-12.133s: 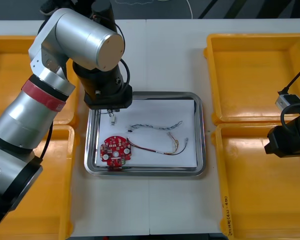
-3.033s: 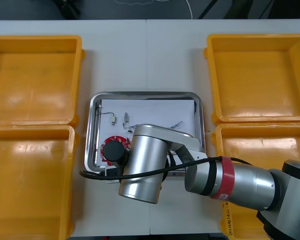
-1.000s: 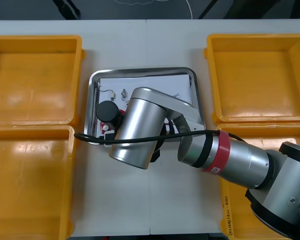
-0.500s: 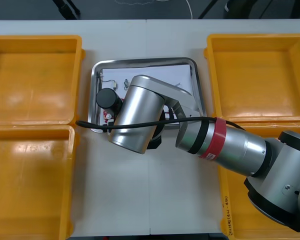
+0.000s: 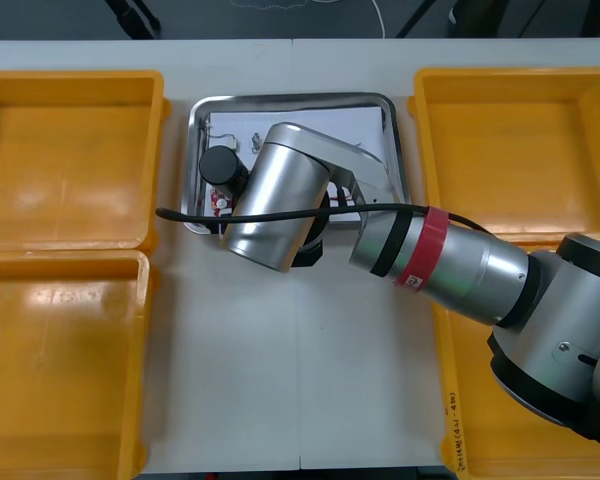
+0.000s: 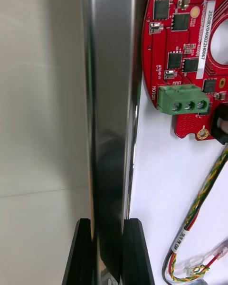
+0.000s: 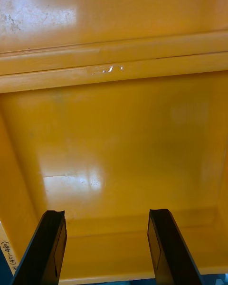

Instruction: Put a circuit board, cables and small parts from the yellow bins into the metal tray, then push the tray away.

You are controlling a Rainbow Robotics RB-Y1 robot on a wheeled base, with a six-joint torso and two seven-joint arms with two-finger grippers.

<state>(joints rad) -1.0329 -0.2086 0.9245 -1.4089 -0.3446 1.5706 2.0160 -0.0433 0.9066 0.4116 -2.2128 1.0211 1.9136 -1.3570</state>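
Note:
The metal tray (image 5: 401, 150) lies at the far middle of the table, white inside. My right arm reaches across its near part. In the right wrist view my right gripper (image 6: 109, 249) is shut on the tray's shiny rim (image 6: 109, 99), one finger on each side. Just inside the rim lie the round red circuit board (image 6: 187, 52) and a red and yellow cable (image 6: 202, 209). Small metal parts (image 5: 254, 143) rest in the tray's far left corner. My left gripper (image 7: 107, 247) hangs open over the floor of a yellow bin (image 7: 118, 137).
Two yellow bins stand at the left (image 5: 65, 160) (image 5: 60, 360) and two at the right (image 5: 515, 155) (image 5: 470, 400); their visible floors are bare. The tray's far rim is close to the table's far edge (image 5: 290, 45). Bare table (image 5: 290, 370) spreads in front.
The tray has slid away toward the table's far edge, with my right gripper on its near rim moving along with it. The left gripper has stayed open.

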